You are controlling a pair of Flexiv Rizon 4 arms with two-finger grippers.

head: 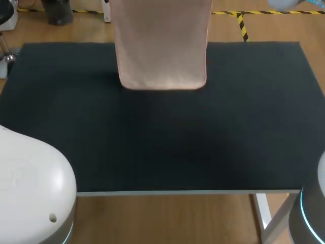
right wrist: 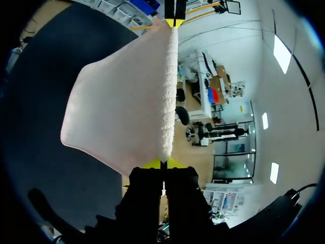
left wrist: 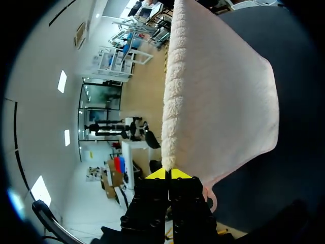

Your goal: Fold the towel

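A pale pink towel [head: 161, 46] hangs in the air over the far middle of the black table [head: 162, 142], its lower edge just above the surface. In the left wrist view my left gripper [left wrist: 168, 175] is shut on one upper corner of the towel [left wrist: 218, 101], whose top edge runs straight ahead from the fingers. My right gripper [right wrist: 163, 163] is shut on the opposite upper corner of the towel [right wrist: 127, 112]. Across the taut top edge, the left gripper [right wrist: 175, 21] shows as yellow tips. Both grippers are out of the head view.
My left arm's white base [head: 30, 188] stands at the near left corner, and the right arm's base [head: 310, 213] at the near right. The table's front edge [head: 167, 192] runs across below the dark surface.
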